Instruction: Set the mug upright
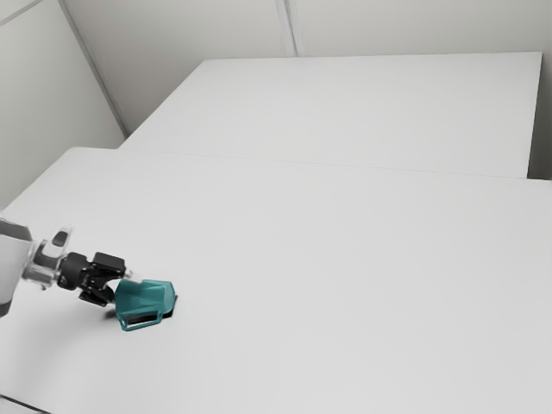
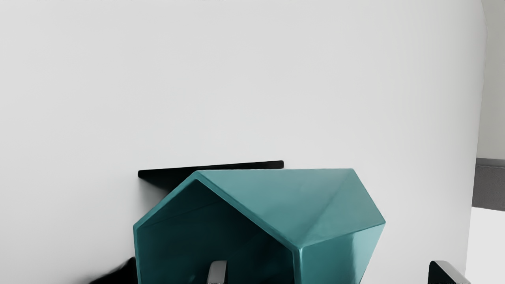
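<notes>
Mug [image 1: 145, 297] on table [image 1: 345, 285], toward edge at exterior view's left; gripper [image 1: 121, 286] at mug's left side, same view; flat surface [image 1: 362, 108] beyond table's far edge

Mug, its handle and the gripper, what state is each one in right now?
Mug: lying on its side, not upright, its mouth facing the gripper.
Handle: sticking out from the mug's side, nothing gripping it.
Gripper: open, fingers wide apart, one at the mug's mouth, the other outside its wall.
</notes>
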You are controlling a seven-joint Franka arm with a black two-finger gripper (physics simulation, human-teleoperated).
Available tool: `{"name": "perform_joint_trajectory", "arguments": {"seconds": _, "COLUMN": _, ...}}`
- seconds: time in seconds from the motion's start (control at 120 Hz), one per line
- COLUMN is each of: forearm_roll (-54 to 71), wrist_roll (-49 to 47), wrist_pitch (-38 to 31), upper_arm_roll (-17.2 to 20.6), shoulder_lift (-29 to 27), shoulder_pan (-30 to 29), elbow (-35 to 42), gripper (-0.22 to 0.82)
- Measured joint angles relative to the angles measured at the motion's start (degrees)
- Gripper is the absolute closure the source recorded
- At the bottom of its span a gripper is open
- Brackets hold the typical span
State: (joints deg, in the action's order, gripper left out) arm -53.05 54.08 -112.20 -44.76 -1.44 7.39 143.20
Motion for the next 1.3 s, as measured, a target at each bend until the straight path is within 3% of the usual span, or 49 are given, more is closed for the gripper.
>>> {"name": "perform_joint_trajectory", "arguments": {"seconds": 0.133, "forearm_roll": -0.47, "wrist_roll": 1.11, "wrist_pitch": -0.15, "upper_arm_roll": 0.03, "shoulder_lift": 0.25, "shoulder_pan": 0.56, "elbow": 0.00, "gripper": 0.20}}
{"name": "perform_joint_trajectory", "arguments": {"seconds": 0.325, "forearm_roll": -0.65, "wrist_roll": 2.31, "wrist_pitch": -0.28, "upper_arm_roll": -0.03, "shoulder_lift": 0.35, "shoulder_pan": 0.52, "elbow": -0.04, "gripper": 0.53}}
{"name": "perform_joint_trajectory", "arguments": {"seconds": 0.642, "forearm_roll": -1.16, "wrist_roll": 3.26, "wrist_pitch": -0.47, "upper_arm_roll": 0.35, "shoulder_lift": -0.72, "shoulder_pan": 0.72, "elbow": -0.56, "gripper": 0.74}}
{"name": "perform_joint_trajectory", "arguments": {"seconds": 0.783, "forearm_roll": -1.59, "wrist_roll": 3.50, "wrist_pitch": -0.46, "upper_arm_roll": 0.63, "shoulder_lift": -1.21, "shoulder_pan": 0.23, "elbow": -0.91, "gripper": 0.79}}
{"name": "perform_joint_trajectory", "arguments": {"seconds": 1.3, "forearm_roll": -1.55, "wrist_roll": 2.43, "wrist_pitch": -1.89, "upper_arm_roll": 4.00, "shoulder_lift": -5.78, "shoulder_pan": 1.18, "elbow": -2.57, "gripper": 0.79}}
